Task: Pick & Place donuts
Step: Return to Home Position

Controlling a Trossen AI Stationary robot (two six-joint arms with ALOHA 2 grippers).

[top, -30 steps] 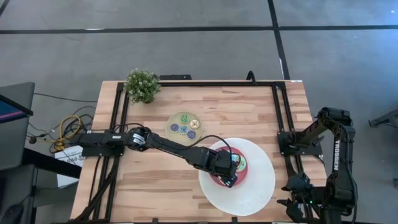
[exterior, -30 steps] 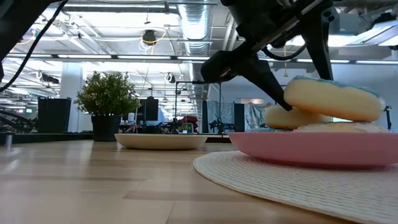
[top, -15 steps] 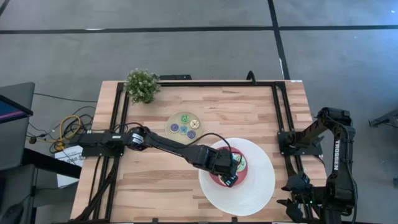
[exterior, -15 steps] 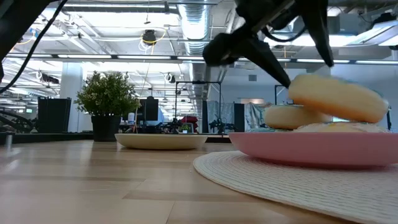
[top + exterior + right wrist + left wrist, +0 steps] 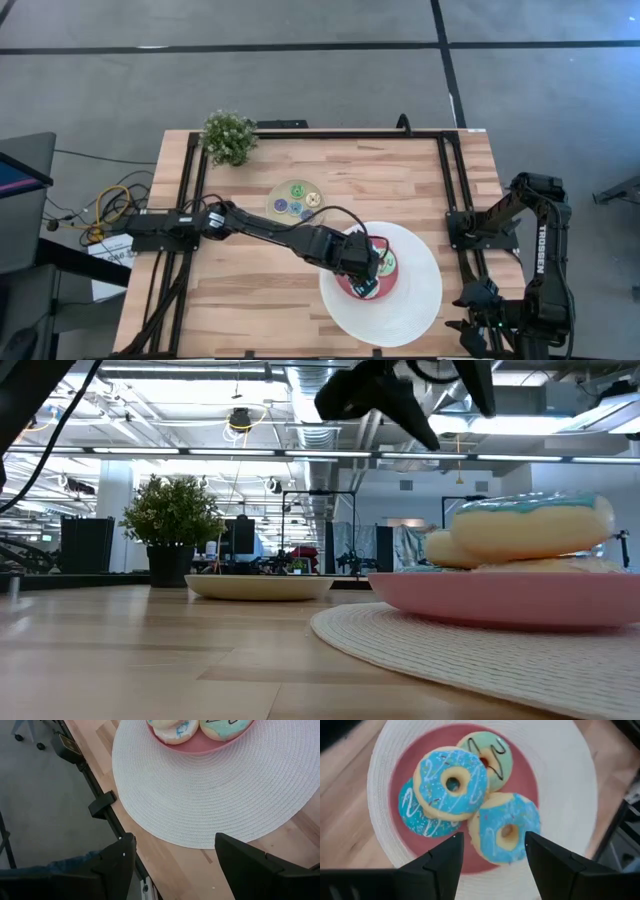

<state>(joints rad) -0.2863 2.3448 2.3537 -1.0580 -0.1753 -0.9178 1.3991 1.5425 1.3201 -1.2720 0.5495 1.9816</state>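
Note:
Several iced ring donuts lie on the pink plate on the big white placemat (image 5: 560,780). A blue donut with white drizzle (image 5: 451,782) rests on top of another blue one (image 5: 415,815). A green donut (image 5: 490,756) and a third blue donut (image 5: 507,829) lie beside them. My left gripper (image 5: 494,865) hangs open above this pile (image 5: 372,270) and touches nothing. In the low view the top donut (image 5: 530,525) lies on the others. Tiny donuts sit on the small tan plate (image 5: 296,202). My right gripper (image 5: 172,865) waits open at the table's right near corner (image 5: 475,325).
A potted plant (image 5: 228,137) stands near the table's far left corner. Black rails (image 5: 195,200) run along the table's left and right sides. Bare wood (image 5: 250,290) lies to the left of the white placemat.
My left gripper has let go of the blue donut and risen straight up from the pink plate. The donut, tilted a second ago, has settled nearly level on top of the others.

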